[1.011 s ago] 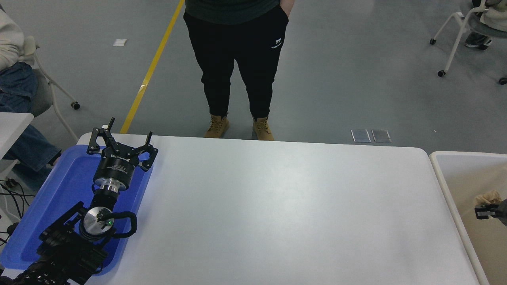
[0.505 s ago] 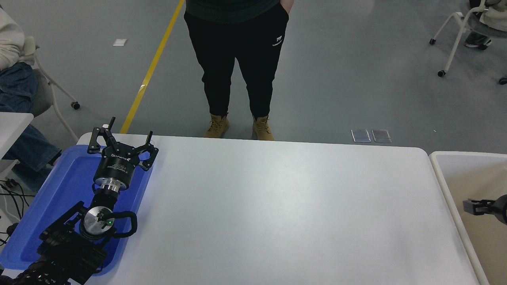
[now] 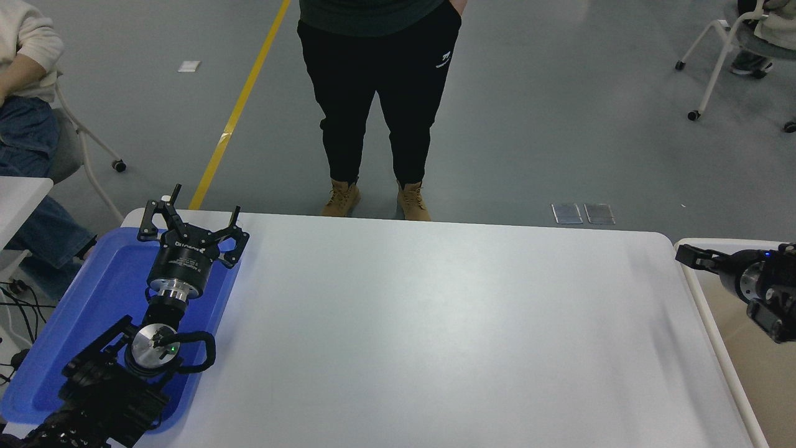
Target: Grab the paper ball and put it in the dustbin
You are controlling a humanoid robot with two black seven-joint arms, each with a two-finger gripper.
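Right black gripper (image 3: 687,255) reaches in from the right edge, above the off-white rim of the large beige-lined dustbin (image 3: 715,336); whether its fingers are spread or closed cannot be told. No tan paper ball shows. Left black gripper (image 3: 189,214), fingers spread, rests parked over the shallow blue tray (image 3: 93,298).
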